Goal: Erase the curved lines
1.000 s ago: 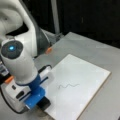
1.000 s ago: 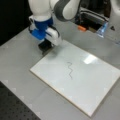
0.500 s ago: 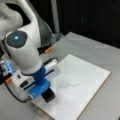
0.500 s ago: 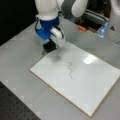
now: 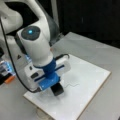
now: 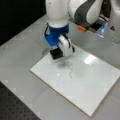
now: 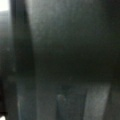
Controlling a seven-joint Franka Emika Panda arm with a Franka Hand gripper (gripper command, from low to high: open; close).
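The white board [image 5: 95, 75] [image 6: 97, 82] lies flat on the grey table in both front views. On it runs the curve line [image 5: 71, 85] [image 6: 70, 69], one thin dark squiggle, whole as far as I can see. My gripper [image 5: 53, 83] [image 6: 58, 50], under a blue mount, is shut on a black eraser block [image 5: 58, 90] [image 6: 55, 54]. The block hangs well above the board's surface, right at the near end of the squiggle. The wrist view is a dark blur in which I make out nothing.
The grey table [image 5: 82, 47] [image 6: 22, 55] surrounds the board. An orange item [image 5: 9, 79] [image 6: 81, 27] and lit equipment sit by the robot's base. A black perforated mat [image 6: 12, 105] fills a front view's bottom left corner. A black cable [image 5: 7, 50] trails along the arm.
The arm has carried the eraser block from beside the board's edge over the board, closing in on the end of the squiggle. The line looks unchanged.
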